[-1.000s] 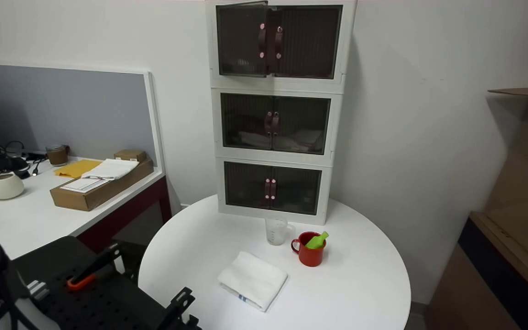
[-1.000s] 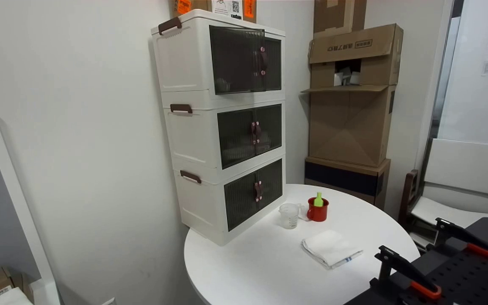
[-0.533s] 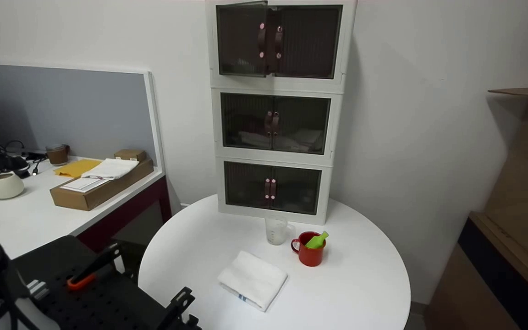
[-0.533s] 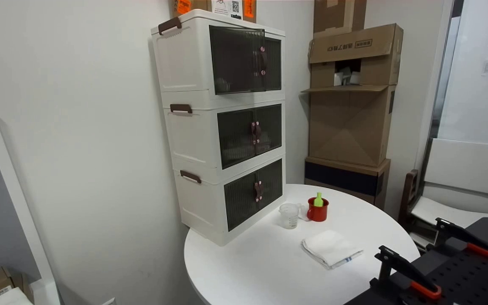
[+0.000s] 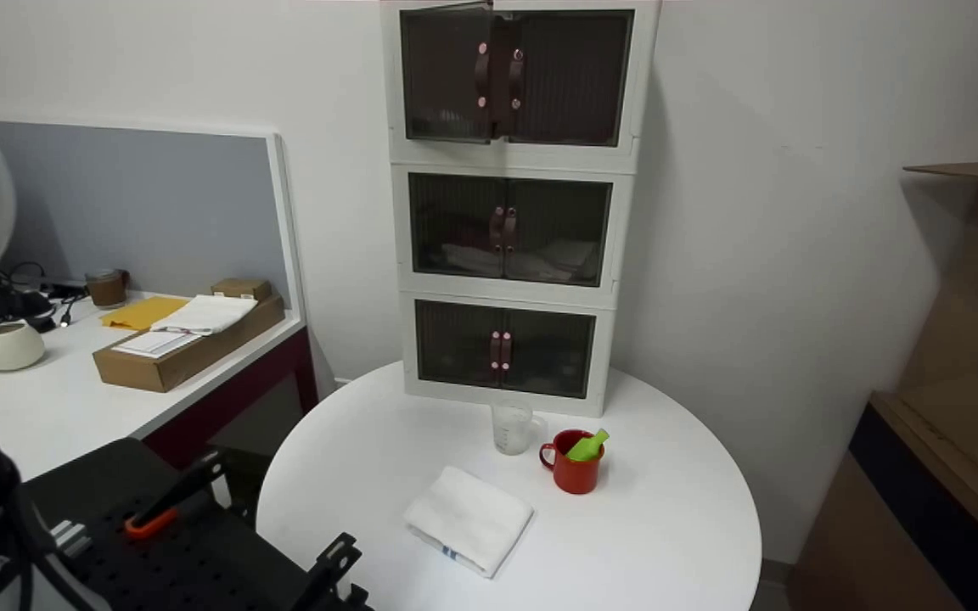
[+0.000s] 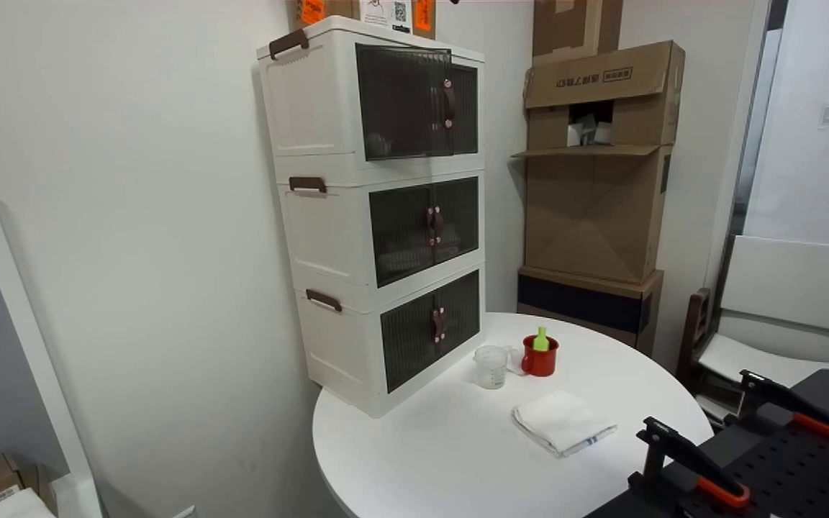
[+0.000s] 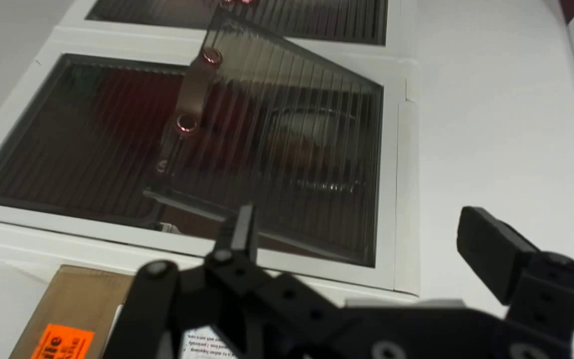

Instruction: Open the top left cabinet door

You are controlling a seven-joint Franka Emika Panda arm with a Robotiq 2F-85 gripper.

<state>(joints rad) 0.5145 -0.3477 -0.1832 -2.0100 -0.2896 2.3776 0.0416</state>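
The top left cabinet door [image 5: 445,76] is dark ribbed smoked glass with a brown strap handle [image 5: 482,78]. It stands partly open, its handle edge swung out from the white cabinet [image 5: 540,159]. It also shows ajar in an exterior view [image 6: 399,101] and in the wrist view [image 7: 287,154], where the picture is upside down. Its right-hand twin [image 5: 576,81] is shut. My gripper [image 7: 359,234] is wide open and empty in the wrist view. One finger overlaps the door's top edge; I cannot tell if it touches. The other finger is over the wall beside the cabinet.
A cardboard box [image 6: 343,8] with orange labels stands on the cabinet. A red mug [image 5: 576,471], a clear measuring cup [image 5: 510,428] and a folded white towel [image 5: 468,519] are on the round table [image 5: 650,543]. A desk [image 5: 30,424] stands at the left.
The door has swung slightly further out. A white arm link has come into an exterior view at the left. A small dark tip now shows at the top edge of an exterior view.
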